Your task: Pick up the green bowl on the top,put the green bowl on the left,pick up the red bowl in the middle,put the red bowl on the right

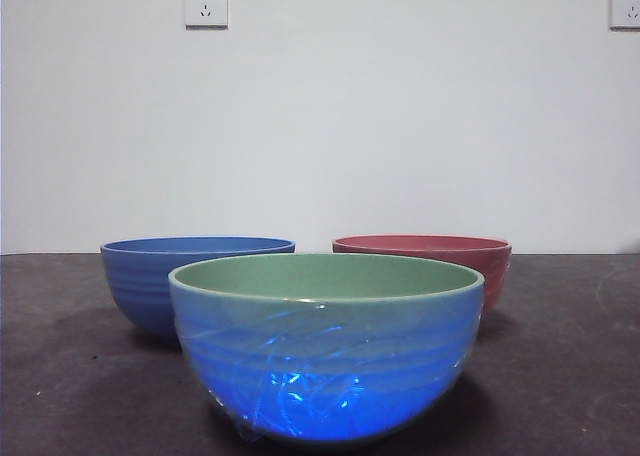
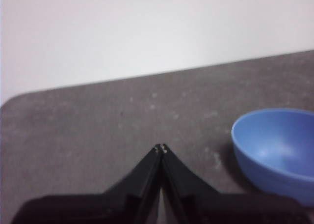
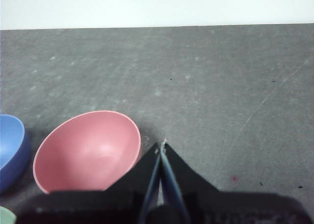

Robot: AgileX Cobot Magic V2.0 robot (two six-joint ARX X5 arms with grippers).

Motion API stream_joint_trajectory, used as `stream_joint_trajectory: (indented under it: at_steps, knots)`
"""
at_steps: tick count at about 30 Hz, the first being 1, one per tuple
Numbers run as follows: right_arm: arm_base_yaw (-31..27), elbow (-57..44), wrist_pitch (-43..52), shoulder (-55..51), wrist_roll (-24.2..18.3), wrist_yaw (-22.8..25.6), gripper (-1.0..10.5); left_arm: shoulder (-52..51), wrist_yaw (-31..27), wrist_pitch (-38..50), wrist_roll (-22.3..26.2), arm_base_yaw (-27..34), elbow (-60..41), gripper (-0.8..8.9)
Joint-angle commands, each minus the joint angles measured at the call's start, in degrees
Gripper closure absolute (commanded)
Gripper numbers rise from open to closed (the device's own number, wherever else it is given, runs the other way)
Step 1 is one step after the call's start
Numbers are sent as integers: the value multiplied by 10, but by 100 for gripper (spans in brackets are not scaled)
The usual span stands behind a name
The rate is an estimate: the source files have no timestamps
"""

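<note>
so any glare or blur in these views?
Front view: blue streaky glare on the green bowl wall, otherwise sharp. Left wrist view: soft throughout, blue bowl blurred. Right wrist view: sharper, red bowl clear.

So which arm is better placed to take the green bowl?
Probably left. Its shut gripper hangs beside the blue bowl, left of the green bowl; the right gripper is by the red bowl.
</note>
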Motion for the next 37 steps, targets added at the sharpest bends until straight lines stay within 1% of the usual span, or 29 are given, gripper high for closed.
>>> stream_joint_trajectory:
  at_steps: [1, 4, 7, 11, 34, 35, 36, 37]
  knots:
    - [0, -3, 3, 0, 7, 2, 945, -2, -1, 10, -9, 2, -15, 817]
    - [0, -3, 3, 0, 7, 2, 945, -2, -20, -2, -12, 2, -26, 817]
    - [0, -3, 3, 0, 7, 2, 945, -2, -43, -29, -32, 2, -26, 817]
    - [0, -3, 3, 0, 7, 2, 945, -1, -40, -50, -34, 2, -26, 817]
    - [0, -3, 5, 0, 6, 3, 946, -1, -40, -50, -34, 2, -26, 817]
    - [0, -3, 2, -1, -10, 3, 946, -1, -40, -50, -34, 2, -26, 817]
    - [1, -4, -6, -7, -34, 2, 946, -1, -40, -50, -34, 2, -26, 817]
    - [0, -5, -19, -20, -46, 3, 946, -1, -40, -50, -34, 2, -26, 817]
